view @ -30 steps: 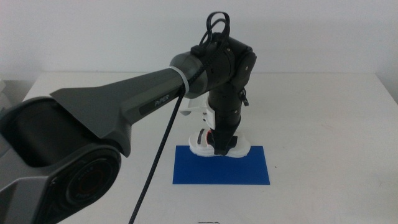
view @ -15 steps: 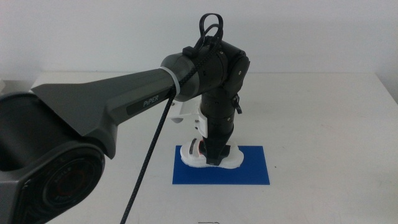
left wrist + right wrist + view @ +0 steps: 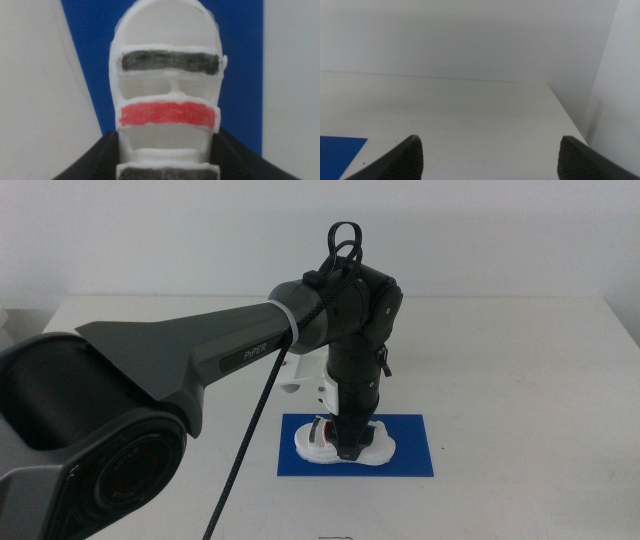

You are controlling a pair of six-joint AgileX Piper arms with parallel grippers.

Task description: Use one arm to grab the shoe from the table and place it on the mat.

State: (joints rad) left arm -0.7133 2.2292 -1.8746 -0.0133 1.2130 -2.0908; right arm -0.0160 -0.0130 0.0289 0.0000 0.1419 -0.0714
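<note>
You are releasing the shoe (image 3: 340, 441) from the left gripper (image 3: 352, 448) on the mat (image 3: 408, 450); keep it level, with the sole flat, as you open.

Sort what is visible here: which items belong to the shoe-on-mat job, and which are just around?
In the job:
- left gripper, opening to release the shoe
- shoe, on the mat
- blue mat
- white table

Just around:
- right gripper, open, waiting away from the mat
- white wall
</note>
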